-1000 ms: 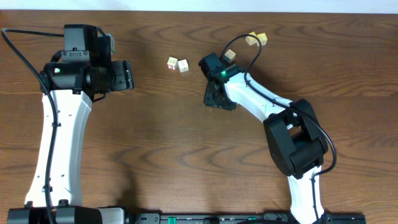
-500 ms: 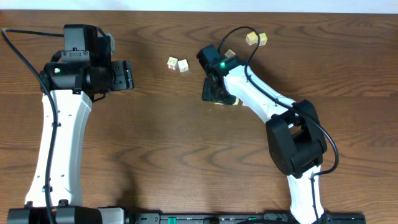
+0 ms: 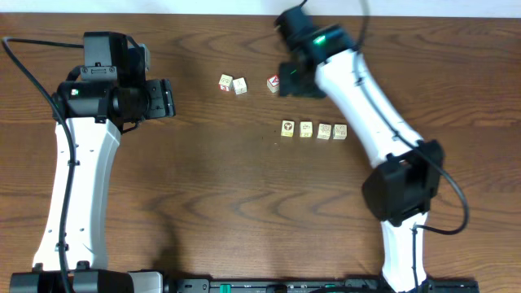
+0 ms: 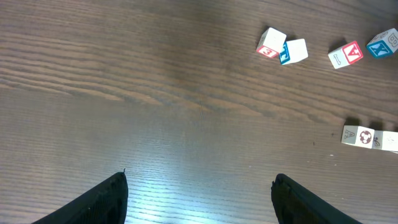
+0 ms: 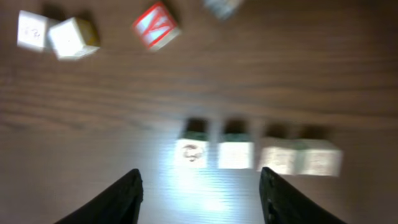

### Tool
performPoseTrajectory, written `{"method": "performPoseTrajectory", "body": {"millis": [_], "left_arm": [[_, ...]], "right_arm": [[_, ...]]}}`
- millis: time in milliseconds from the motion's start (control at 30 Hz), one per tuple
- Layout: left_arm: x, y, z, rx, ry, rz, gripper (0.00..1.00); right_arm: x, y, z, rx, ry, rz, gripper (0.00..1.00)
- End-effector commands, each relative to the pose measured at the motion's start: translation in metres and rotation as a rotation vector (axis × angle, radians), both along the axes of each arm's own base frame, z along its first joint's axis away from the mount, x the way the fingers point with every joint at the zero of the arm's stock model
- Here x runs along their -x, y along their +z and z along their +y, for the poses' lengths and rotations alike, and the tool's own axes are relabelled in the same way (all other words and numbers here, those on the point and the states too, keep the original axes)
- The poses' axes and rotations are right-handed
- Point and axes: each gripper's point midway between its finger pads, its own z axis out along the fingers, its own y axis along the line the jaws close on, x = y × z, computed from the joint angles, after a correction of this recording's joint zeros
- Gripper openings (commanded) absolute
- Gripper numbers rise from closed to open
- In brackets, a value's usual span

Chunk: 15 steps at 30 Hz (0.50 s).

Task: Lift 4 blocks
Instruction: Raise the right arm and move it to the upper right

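Note:
The 4 blocks lie in a straight row on the table: a cream cube with a dark ring (image 3: pixel 287 129) at the left end, then three pale ones (image 3: pixel 306 129), (image 3: pixel 324 131), (image 3: pixel 339 131). The right wrist view is blurred. It shows the ring block (image 5: pixel 193 152) and the rest of the row (image 5: pixel 278 157) just beyond my open, empty right gripper (image 5: pixel 200 202). Overhead, the right gripper (image 3: pixel 293 80) hangs over the table's far side, away from the row. My left gripper (image 3: pixel 167 99) (image 4: pixel 199 199) stands wide open at the left, holding nothing. The row's left end (image 4: pixel 359 135) shows at its right edge.
A red-faced cube (image 3: pixel 273 82) (image 4: pixel 346 55) sits close beside the right gripper. A red-marked cube (image 3: pixel 225 82) and a blue-marked cube (image 3: pixel 239 85) rest to its left. Another blue-faced cube (image 4: pixel 382 43) lies further right. The right arm (image 3: pixel 366 106) stretches across the table's far right.
The right gripper has come off the spot where the row now lies, swung to the table's far side and opened wider. The four blocks are uncovered. The left arm has not moved.

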Motion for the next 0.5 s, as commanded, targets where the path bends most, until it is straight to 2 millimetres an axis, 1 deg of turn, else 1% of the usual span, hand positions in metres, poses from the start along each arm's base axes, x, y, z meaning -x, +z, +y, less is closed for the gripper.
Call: {"method": "performPoseTrajectory", "body": {"millis": [0, 33, 133, 200, 233, 267, 333, 400, 467], "left_arm": [[-0.002, 0.005, 0.003, -0.009, 0.006, -0.015, 0.74], [-0.002, 0.005, 0.003, -0.009, 0.006, -0.015, 0.74], [-0.002, 0.005, 0.003, -0.009, 0.006, -0.015, 0.74], [-0.002, 0.005, 0.003, -0.009, 0.006, -0.015, 0.75], [-0.002, 0.005, 0.003, -0.009, 0.006, -0.015, 0.74], [-0.002, 0.005, 0.003, -0.009, 0.006, -0.015, 0.74], [-0.002, 0.005, 0.003, -0.009, 0.006, -0.015, 0.74], [-0.002, 0.005, 0.003, -0.009, 0.006, -0.015, 0.74], [-0.002, 0.005, 0.003, -0.009, 0.006, -0.015, 0.75]], "right_arm": [[-0.020, 0.026, -0.060, 0.047, 0.014, -0.029, 0.63], [-0.021, 0.028, -0.070, 0.053, 0.005, -0.024, 0.64], [-0.024, 0.028, -0.119, 0.071, -0.063, 0.010, 0.75], [-0.023, 0.024, -0.152, 0.075, -0.131, 0.038, 0.91], [-0.022, 0.021, -0.169, 0.076, -0.168, 0.052, 0.97], [-0.022, 0.020, -0.182, 0.074, -0.197, 0.059, 0.99], [-0.020, 0.015, -0.208, 0.072, -0.251, 0.074, 0.99], [-0.015, 0.007, -0.230, 0.073, -0.299, 0.106, 0.99], [-0.007, -0.003, -0.245, 0.076, -0.330, 0.145, 0.99]]}}
